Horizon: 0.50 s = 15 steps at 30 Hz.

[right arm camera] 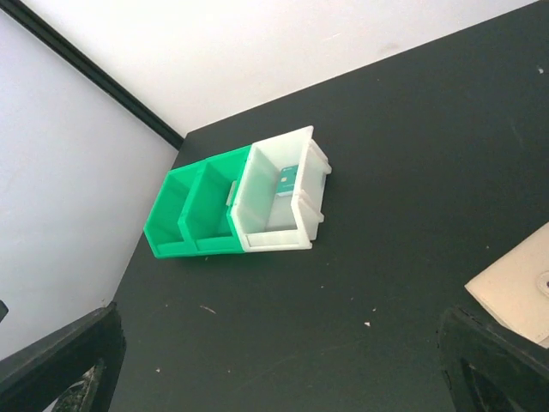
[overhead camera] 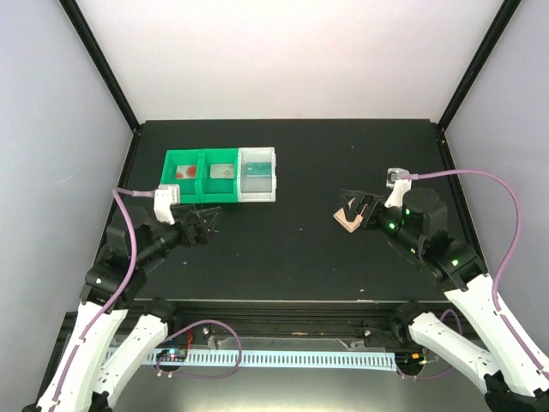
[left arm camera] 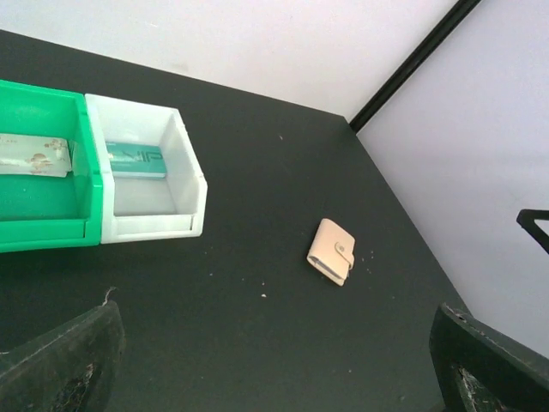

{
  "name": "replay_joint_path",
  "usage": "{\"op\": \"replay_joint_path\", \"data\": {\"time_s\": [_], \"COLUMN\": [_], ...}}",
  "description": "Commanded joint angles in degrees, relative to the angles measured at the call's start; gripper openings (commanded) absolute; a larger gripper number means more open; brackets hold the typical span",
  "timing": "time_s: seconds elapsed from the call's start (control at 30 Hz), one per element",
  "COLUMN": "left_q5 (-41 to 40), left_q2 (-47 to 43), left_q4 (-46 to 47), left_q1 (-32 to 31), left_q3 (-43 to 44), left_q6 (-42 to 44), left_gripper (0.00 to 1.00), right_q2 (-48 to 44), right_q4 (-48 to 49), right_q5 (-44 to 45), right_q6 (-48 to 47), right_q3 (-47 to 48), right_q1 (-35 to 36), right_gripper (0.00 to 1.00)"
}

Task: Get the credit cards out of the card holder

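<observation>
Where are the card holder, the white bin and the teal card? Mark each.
card holder (left arm camera: pixel 330 249), left wrist view, middle of its closed tan cover.
white bin (left arm camera: pixel 153 227), left wrist view, its front wall.
teal card (left arm camera: pixel 135 160), left wrist view, middle of its face.

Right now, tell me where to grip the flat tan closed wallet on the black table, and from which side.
I'd pinch the tan wallet across two opposite edges, coming straight down from above. It lies flat and closed on the black table, its tab fastened, so only its thin edges offer a hold. The open right gripper is nearest.
</observation>
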Motion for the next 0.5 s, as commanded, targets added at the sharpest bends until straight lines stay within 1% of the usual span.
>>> {"op": "replay_joint_path", "data": {"time_s": [0.0, 0.13, 0.27, 0.47], "left_q5": [1.23, 1.48, 1.72, 0.25], "left_q2": [0.19, 0.52, 0.53, 0.05], "left_q4": [1.73, 2.14, 2.55, 2.17], "left_q1": [0.53, 0.53, 0.53, 0.53], "left_q3": [-1.14, -2.13, -3.39, -5.13], "left_q6": [-1.23, -1.28, -0.85, -0.21], "left_gripper": [0.99, 0.99, 0.99, 0.99], "right_q2": [-0.49, -0.41, 0.86, 4.24], "right_q4": [-0.96, 0.37, 1.06, 1.85], "right_q5": [2.36, 2.04, 5.52, 6.48], "right_q6": [1.2, 1.21, 1.82, 2.6], "right_q3": [-0.47, -1.86, -4.92, -7.31], "right_q1": [-0.37, -0.37, -0.37, -0.37], "right_gripper": [1.0, 1.0, 1.0, 1.0]}}
